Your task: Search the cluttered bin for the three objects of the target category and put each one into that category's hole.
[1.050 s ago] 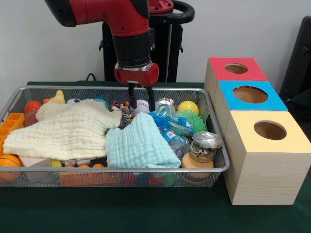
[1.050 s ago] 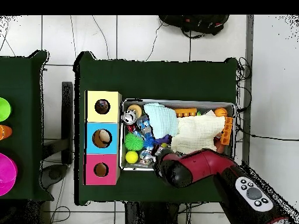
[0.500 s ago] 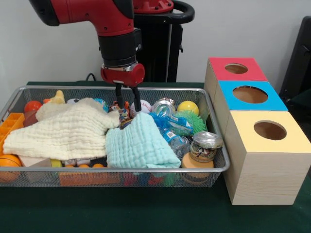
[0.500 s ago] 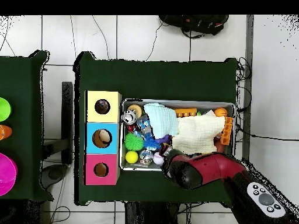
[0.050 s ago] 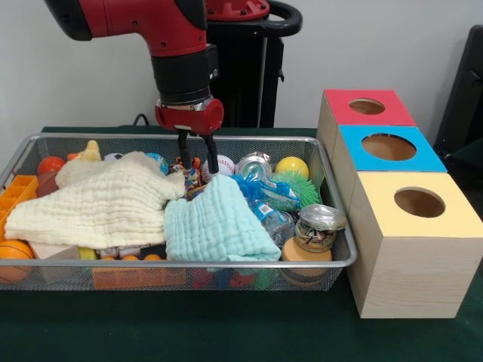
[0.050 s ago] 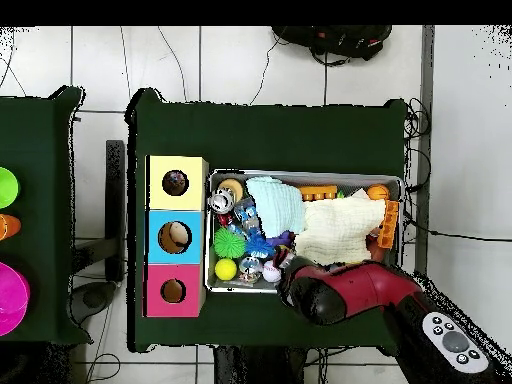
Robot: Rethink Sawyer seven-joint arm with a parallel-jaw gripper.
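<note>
My gripper (image 5: 198, 164) hangs open at the back of the wire bin (image 5: 332, 197), its tips just above a small multicoloured toy (image 5: 189, 167) and close beside a baseball (image 5: 223, 165). Nothing sits between the fingers. A yellow ball (image 5: 291, 167), a green spiky ball (image 5: 297, 188), a dented can (image 5: 255, 164) and a glass jar (image 5: 318, 226) lie in the bin's right part. To the right stand three boxes, each with a round hole: red (image 5: 367, 107), blue (image 5: 389, 147) and yellow (image 5: 419, 202). In the overhead view the arm (image 6: 325, 292) covers the gripper.
A cream cloth (image 5: 98, 200) and a mint cloth (image 5: 215, 225) cover much of the bin's contents. Orange balls (image 5: 13, 253) and orange blocks (image 5: 16, 190) lie at the left end. In the overhead view the bin (image 6: 305, 178) lies right of the boxes (image 6: 175, 237).
The arm has shifted left along the back of the bin, from over the baseball to over the multicoloured toy. The gripper stayed open, and nothing in the bin moved.
</note>
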